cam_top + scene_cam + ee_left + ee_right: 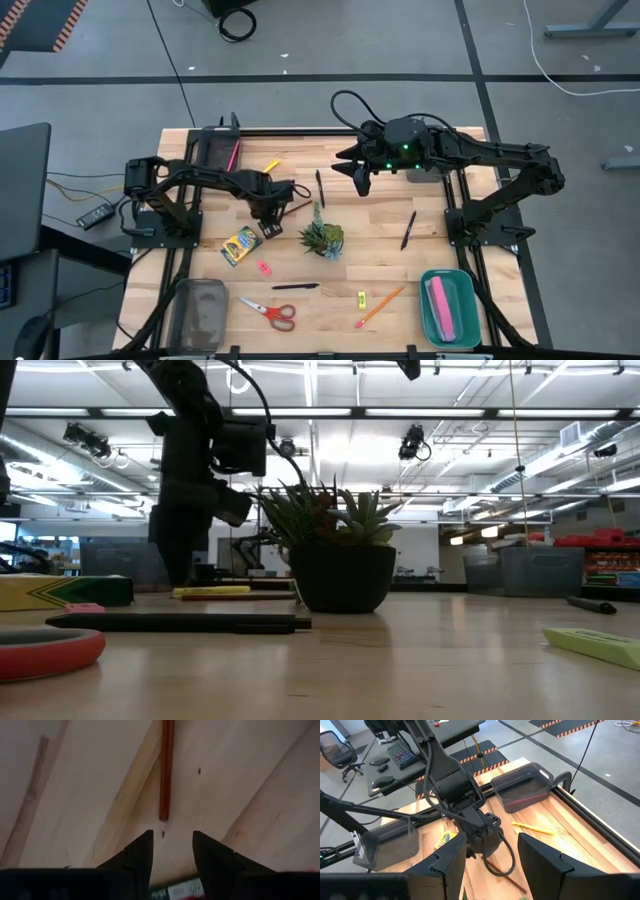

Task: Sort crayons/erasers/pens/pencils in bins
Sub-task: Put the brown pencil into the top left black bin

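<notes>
Two fingers of the left gripper are held apart, low over a brown pencil at centre frame in the left wrist view; only its tip is straddled, so it could be pivoted or rolled away. The right gripper, open and empty, is parked upper centre.

Wooden table is carrying loose items. Crayon box, pink eraser and potted plant are sitting mid-table. One black pen, red scissors, orange pencil and yellow eraser are lying nearer the front. Teal bin and translucent bin are occupying the front corners.
</notes>
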